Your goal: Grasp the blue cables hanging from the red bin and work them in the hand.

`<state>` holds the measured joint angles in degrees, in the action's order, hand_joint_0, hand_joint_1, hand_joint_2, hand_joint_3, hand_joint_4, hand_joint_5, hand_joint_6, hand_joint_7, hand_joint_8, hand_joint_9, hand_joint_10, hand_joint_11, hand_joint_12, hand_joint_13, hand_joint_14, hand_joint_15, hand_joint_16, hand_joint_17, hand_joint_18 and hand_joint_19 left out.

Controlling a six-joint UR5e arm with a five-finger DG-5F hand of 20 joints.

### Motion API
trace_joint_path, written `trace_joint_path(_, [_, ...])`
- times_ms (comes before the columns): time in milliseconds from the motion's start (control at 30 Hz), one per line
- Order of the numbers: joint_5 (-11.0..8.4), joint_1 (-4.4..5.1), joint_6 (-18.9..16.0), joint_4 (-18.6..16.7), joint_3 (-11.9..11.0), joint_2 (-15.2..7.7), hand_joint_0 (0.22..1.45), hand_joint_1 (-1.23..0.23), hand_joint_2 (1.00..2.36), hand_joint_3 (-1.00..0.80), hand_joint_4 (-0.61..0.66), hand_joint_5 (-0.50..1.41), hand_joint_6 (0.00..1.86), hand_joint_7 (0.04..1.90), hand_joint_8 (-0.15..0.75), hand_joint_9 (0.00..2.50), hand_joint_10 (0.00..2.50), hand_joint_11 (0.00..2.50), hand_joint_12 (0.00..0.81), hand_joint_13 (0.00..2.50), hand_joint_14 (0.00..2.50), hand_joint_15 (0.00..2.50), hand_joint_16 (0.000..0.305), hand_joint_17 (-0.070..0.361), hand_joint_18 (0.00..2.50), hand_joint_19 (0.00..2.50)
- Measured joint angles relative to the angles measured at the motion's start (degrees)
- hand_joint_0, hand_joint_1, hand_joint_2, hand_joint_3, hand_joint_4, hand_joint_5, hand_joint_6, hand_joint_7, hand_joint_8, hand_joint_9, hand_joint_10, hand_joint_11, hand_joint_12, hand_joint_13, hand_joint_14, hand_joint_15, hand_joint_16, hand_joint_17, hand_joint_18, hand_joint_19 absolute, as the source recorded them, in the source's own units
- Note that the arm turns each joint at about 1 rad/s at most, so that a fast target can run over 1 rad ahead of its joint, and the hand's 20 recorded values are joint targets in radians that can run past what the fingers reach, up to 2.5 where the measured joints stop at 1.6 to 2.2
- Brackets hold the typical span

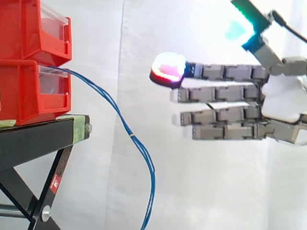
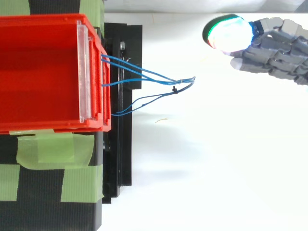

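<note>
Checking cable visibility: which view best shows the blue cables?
Side view: the blue cables curve down from the lower red bin past the stand. The top view foreshortens them, fanning from the bin.

Level side camera and overhead camera both show the bins [image 1: 24, 96] at the left edge.

The red bins [image 1: 29, 91] are smooth, slightly glossy plastic, each with a clear plastic front panel [image 2: 83, 72]. The blue cables [image 1: 125, 125] have a thin, smooth sheath. The stand [image 1: 38, 139] looks like matt black metal, with a shiny metal bolt [image 1: 88, 128] and strips of matt, creased green tape [image 2: 48, 150]. The curtain [image 1: 192, 191] is white cloth. The hand [image 1: 225, 93] is matt grey, its fingertips [image 1: 168, 67] translucent and glossy.
</note>
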<state>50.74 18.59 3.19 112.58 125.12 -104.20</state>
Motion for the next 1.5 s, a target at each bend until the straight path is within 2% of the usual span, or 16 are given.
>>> trace_joint_path(67, [-3.02, 1.64, 0.5, -2.0, -0.7, -0.4, 0.80, -0.56, 1.00, -0.92, 0.21, -0.20, 0.01, 0.69, 0.196, 0.19, 0.00, 0.13, 0.361, 0.00, 0.01, 0.23, 0.068, 0.153, 0.00, 0.21])
trace_joint_path(167, [-7.55, 3.96, 0.6, -2.8, -1.3, -0.6, 0.80, -0.56, 1.00, -0.92, 0.21, -0.20, 0.01, 0.69, 0.197, 0.19, 0.00, 0.13, 0.362, 0.00, 0.01, 0.24, 0.068, 0.153, 0.00, 0.21])
trace_joint_path(233, [-10.59, 4.92, 0.5, -3.0, -1.4, -0.6, 0.80, -0.56, 1.00, -0.92, 0.21, -0.20, 0.01, 0.69, 0.198, 0.19, 0.00, 0.13, 0.362, 0.00, 0.01, 0.24, 0.068, 0.153, 0.00, 0.22])
trace_joint_path(333, [-12.97, 5.54, 0.0, -2.9, -1.5, -0.7, 0.80, -0.56, 1.00, -0.92, 0.21, -0.19, 0.01, 0.69, 0.197, 0.19, 0.00, 0.13, 0.361, 0.00, 0.01, 0.23, 0.068, 0.153, 0.00, 0.21])
trace_joint_path(500, [-14.01, 6.08, -1.3, -2.5, -1.5, -0.7, 0.81, -0.56, 1.00, -0.92, 0.21, -0.19, 0.01, 0.69, 0.197, 0.19, 0.00, 0.14, 0.361, 0.00, 0.01, 0.24, 0.068, 0.154, 0.00, 0.22])
trace_joint_path(700, [-14.61, 7.09, -0.1, -1.9, -1.6, -0.8, 0.80, -0.56, 1.00, -0.92, 0.22, -0.18, 0.01, 0.69, 0.196, 0.20, 0.00, 0.13, 0.361, 0.00, 0.01, 0.24, 0.068, 0.153, 0.00, 0.22])
trace_joint_path(833, [-16.53, 8.53, -0.1, -3.5, -1.6, -3.3, 0.80, -0.56, 1.00, -0.92, 0.22, -0.18, 0.01, 0.70, 0.196, 0.19, 0.00, 0.13, 0.362, 0.00, 0.01, 0.23, 0.068, 0.153, 0.00, 0.22])
trace_joint_path(967, [-17.32, 9.41, -0.2, -7.4, -2.7, -6.3, 0.80, -0.56, 1.00, -0.92, 0.22, -0.18, 0.01, 0.70, 0.196, 0.20, 0.00, 0.14, 0.361, 0.00, 0.01, 0.24, 0.068, 0.153, 0.00, 0.22])
trace_joint_path(1033, [-17.57, 9.68, 0.1, -8.3, -3.5, -6.8, 0.80, -0.56, 1.00, -0.92, 0.22, -0.18, 0.01, 0.70, 0.196, 0.20, 0.00, 0.13, 0.361, 0.00, 0.01, 0.24, 0.068, 0.153, 0.00, 0.22])
trace_joint_path(1133, [-18.45, 10.12, 0.9, -7.8, -4.7, -7.2, 0.81, -0.56, 1.00, -0.92, 0.22, -0.18, 0.01, 0.70, 0.196, 0.20, 0.00, 0.14, 0.361, 0.00, 0.01, 0.24, 0.068, 0.153, 0.00, 0.22])
trace_joint_path(1300, [-20.57, 11.03, 1.3, -7.3, -5.2, -8.0, 0.80, -0.56, 1.00, -0.92, 0.22, -0.17, 0.01, 0.70, 0.196, 0.20, 0.00, 0.13, 0.360, 0.00, 0.01, 0.23, 0.068, 0.153, 0.00, 0.22])
trace_joint_path(1500, [-21.67, 12.60, 1.3, -10.2, -6.3, -11.1, 0.80, -0.56, 1.00, -0.92, 0.22, -0.17, 0.01, 0.70, 0.196, 0.20, 0.00, 0.13, 0.362, 0.00, 0.01, 0.24, 0.068, 0.153, 0.00, 0.22])
